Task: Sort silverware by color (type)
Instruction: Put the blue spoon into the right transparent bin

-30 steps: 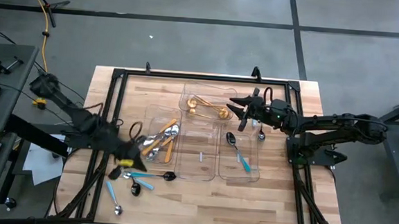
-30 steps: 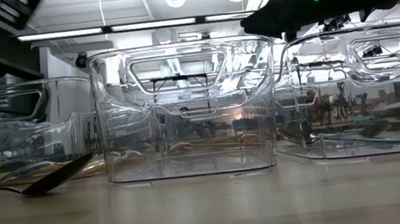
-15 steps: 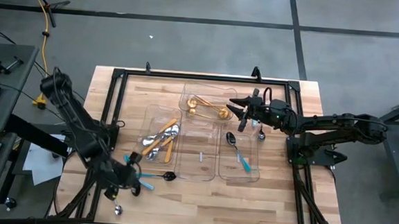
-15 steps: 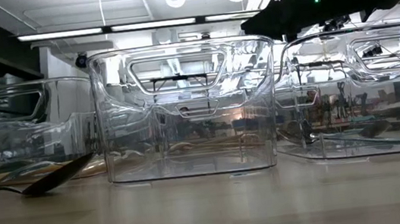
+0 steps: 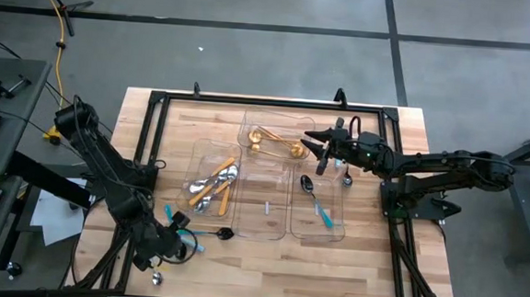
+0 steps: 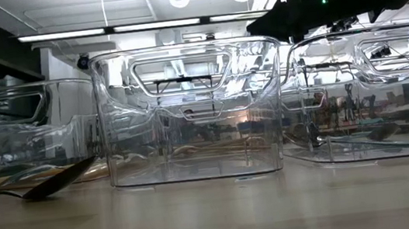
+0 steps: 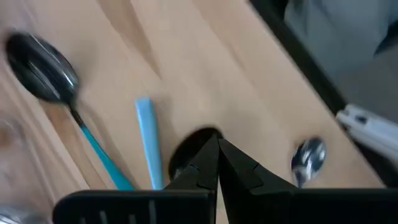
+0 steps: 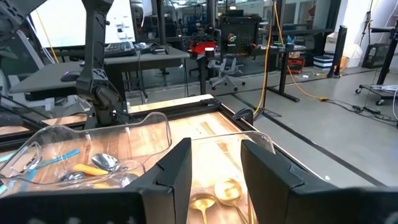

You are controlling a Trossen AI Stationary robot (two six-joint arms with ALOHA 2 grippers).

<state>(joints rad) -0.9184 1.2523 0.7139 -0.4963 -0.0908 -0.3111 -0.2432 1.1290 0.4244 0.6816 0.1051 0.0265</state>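
1. A dark spoon [image 5: 212, 232] with a teal handle lies loose on the table [image 5: 267, 264], long axis across it, bowl pointing toward the trays.
2. A silver spoon [image 5: 157, 277] lies near the table's front edge, beside the left gripper [image 5: 178, 245].
3. The left gripper hangs low over the loose cutlery, its fingers pressed together and holding nothing.
4. The left tray [image 5: 203, 156] holds orange-handled pieces [image 5: 213, 186], lying diagonally.
5. The back tray [image 5: 248, 129] holds gold spoons [image 5: 276, 144], lengthwise across the table.
6. The right tray [image 5: 337, 228] holds a teal-handled spoon [image 5: 314, 198], bowl pointing away from the front edge.
7. The right gripper [image 5: 312, 140] hovers over the back tray, fingers partly apart, empty.
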